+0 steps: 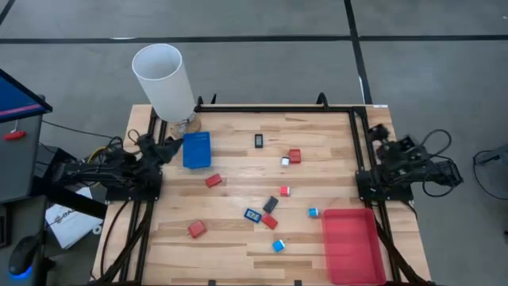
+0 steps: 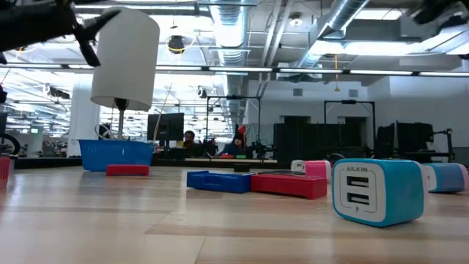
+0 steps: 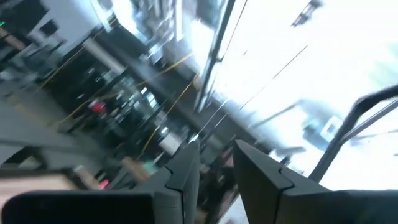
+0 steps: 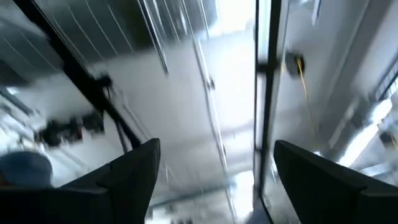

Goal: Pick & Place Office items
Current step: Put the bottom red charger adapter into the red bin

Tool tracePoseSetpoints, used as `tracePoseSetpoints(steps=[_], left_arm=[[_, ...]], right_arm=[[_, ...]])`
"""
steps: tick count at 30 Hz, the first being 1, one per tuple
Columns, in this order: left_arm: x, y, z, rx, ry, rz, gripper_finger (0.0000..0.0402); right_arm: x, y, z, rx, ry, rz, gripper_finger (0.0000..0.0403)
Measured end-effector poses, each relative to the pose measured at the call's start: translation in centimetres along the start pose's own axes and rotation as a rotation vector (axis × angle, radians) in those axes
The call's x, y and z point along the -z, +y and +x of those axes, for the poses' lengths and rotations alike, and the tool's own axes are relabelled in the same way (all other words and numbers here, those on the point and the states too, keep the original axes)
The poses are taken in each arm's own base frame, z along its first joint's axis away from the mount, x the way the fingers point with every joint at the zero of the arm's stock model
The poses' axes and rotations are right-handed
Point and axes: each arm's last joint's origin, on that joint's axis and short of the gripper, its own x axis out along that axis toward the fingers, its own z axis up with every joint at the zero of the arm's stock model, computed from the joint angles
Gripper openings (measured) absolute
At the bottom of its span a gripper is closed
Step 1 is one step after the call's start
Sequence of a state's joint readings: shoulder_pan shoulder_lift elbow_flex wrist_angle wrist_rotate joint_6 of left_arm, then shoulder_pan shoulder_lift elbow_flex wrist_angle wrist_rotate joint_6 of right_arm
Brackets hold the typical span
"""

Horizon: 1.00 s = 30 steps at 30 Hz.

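Note:
Several small office items lie scattered on the wooden table: a black one (image 1: 259,141), red ones (image 1: 294,156) (image 1: 213,180) (image 1: 197,229), and light blue ones (image 1: 279,245) (image 1: 313,212). The low view shows a light blue block (image 2: 378,191) close up. My left gripper (image 3: 216,149) is folded back at the table's left edge and tipped upward, with a narrow gap between its fingers and nothing in it. My right gripper (image 4: 214,149) is at the right edge, pointing steeply up and wide open. Both are far from the items.
A square blue bin (image 1: 197,149) stands at the far left of the table. A flat red tray (image 1: 352,245) lies at the near right. A tall white cylinder (image 1: 163,79) stands on the table near the far left corner. A black frame (image 1: 278,107) runs around the table.

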<state>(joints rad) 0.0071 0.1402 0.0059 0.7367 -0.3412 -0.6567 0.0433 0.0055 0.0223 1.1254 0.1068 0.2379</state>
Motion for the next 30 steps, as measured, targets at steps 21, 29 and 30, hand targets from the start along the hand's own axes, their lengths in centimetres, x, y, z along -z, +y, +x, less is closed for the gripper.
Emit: tracePoseSetpoints(steps=[21,29,30], left_arm=[[0.3,0.1,1.4,-0.137,-0.085,-0.187,0.0096],[-0.1,-1.8,4.7,-0.112,-0.022,-0.147,0.0130],[-0.1,-2.0,5.0,-0.109,-0.020,-0.134,0.0134]], right_arm=[[-1.3,-0.2,0.0,0.141,-0.165,0.199,0.0305],[0.2,-0.9,0.0,0.294,-0.045,0.153,0.0305],[0.3,-0.9,0.0,0.298,-0.042,0.155,0.0305]])
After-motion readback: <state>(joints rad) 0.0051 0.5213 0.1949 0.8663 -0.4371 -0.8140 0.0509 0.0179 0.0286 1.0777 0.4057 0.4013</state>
